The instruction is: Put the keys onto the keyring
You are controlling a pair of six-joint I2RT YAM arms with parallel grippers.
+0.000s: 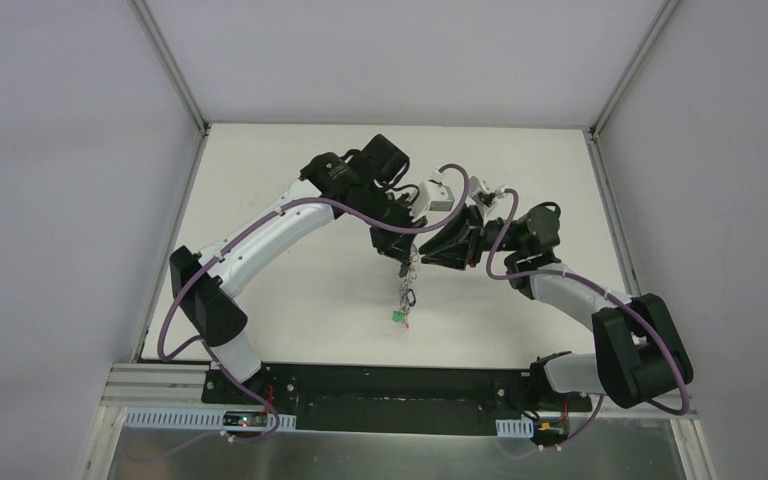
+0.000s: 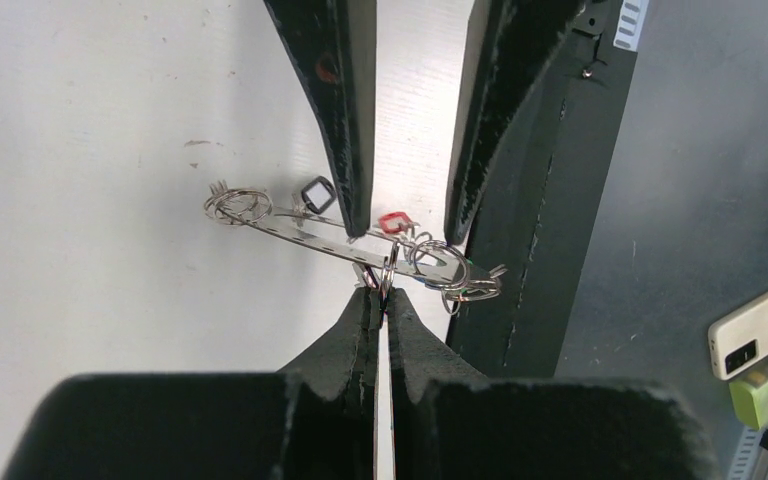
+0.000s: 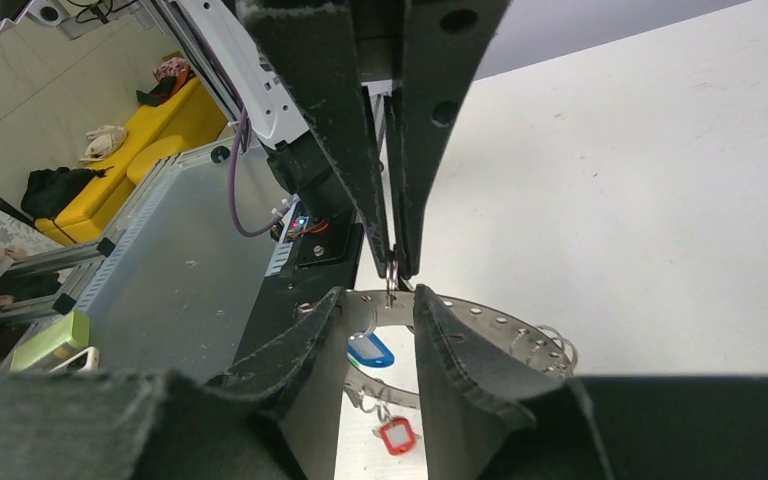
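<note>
Top external view shows the white table (image 1: pixel 300 290), with the white and black left arm (image 1: pixel 260 240) and the matching right arm (image 1: pixel 580 295) meeting over its middle. Between them hangs the keyring (image 1: pixel 406 268), a large grey metal hoop that looks in the wrist views like a flat curved band pierced with small holes. A cluster of tiny silver keys (image 1: pixel 404 293) trails from it toward the near edge. The left gripper (image 2: pixel 380 295) is clenched, its black fingertips pressed together on a small silver split ring (image 2: pixel 388 272) that is linked to the band, so the whole hoop hangs from this claw. The right gripper (image 3: pixel 378 300) is released: its black fingers stand apart, with the band lying across in front of their tips. A blue plastic tag (image 3: pixel 370 351) and a red plastic tag (image 3: pixel 397 437) dangle below the band. A black square tag (image 2: pixel 315 192) sits near its left end, and a green tag (image 1: pixel 398 316) hangs lowest, nearest the arm bases.
</note>
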